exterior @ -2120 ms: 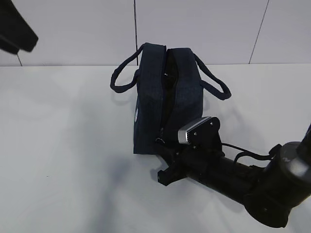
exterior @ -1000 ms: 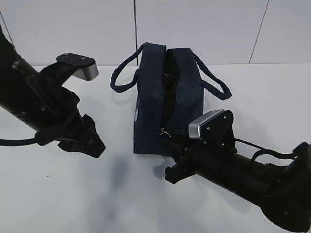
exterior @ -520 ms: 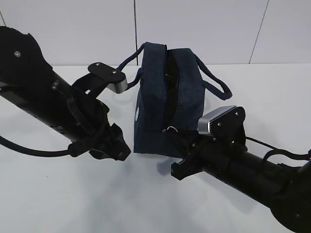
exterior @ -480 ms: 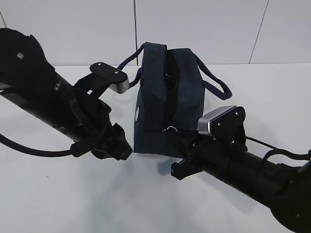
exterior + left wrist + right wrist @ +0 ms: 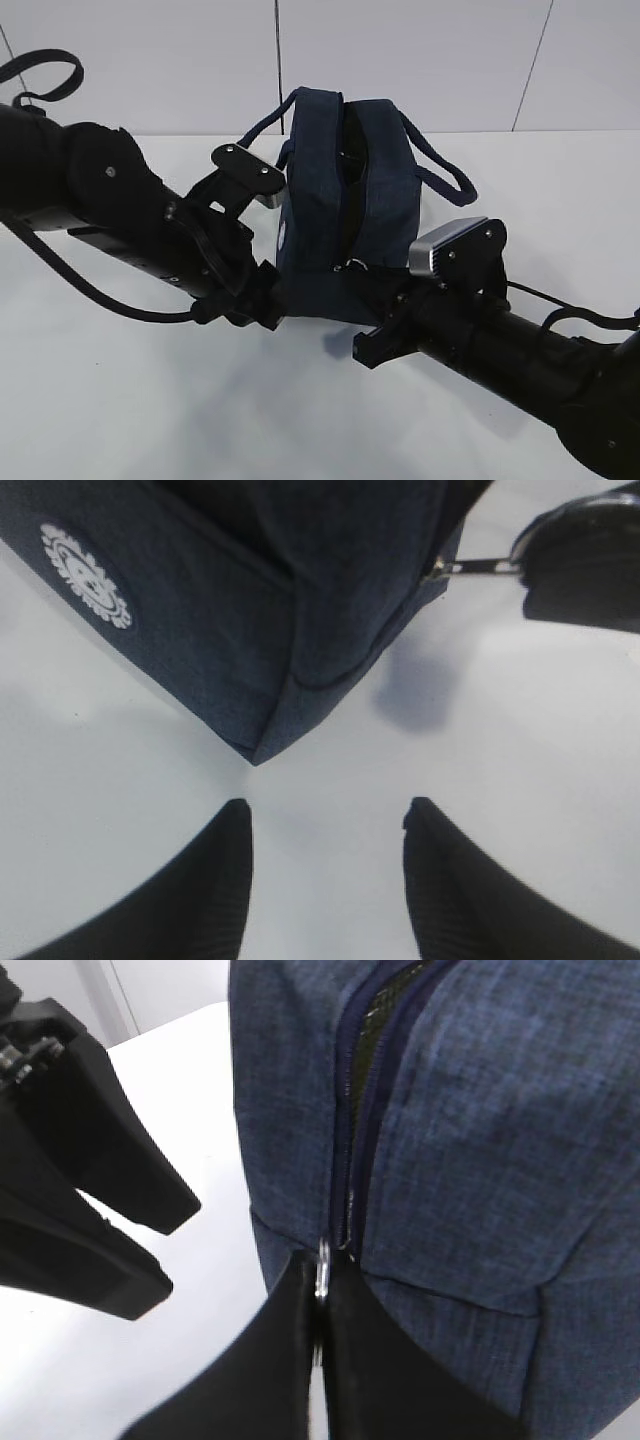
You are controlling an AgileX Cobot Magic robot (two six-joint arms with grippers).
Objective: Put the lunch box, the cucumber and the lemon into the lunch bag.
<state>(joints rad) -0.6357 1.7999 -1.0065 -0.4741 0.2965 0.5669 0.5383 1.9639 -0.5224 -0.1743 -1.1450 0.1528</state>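
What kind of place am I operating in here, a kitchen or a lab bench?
Likely a lab bench: a bare white table, plain panelled white wall, and only the lunch bag between the left gripper and right gripper.

Navy denim-textured lunch bag (image 5: 345, 210), white round emblem (image 5: 86, 575), silver ring pull (image 5: 323, 1263)

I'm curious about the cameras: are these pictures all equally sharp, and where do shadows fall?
Exterior view: sharp, soft grey shadows under both arms. Left wrist view: lunch bag crisp, left gripper fingers blurred. Right wrist view: zipper ring pull fairly sharp, right gripper dark and blurred.
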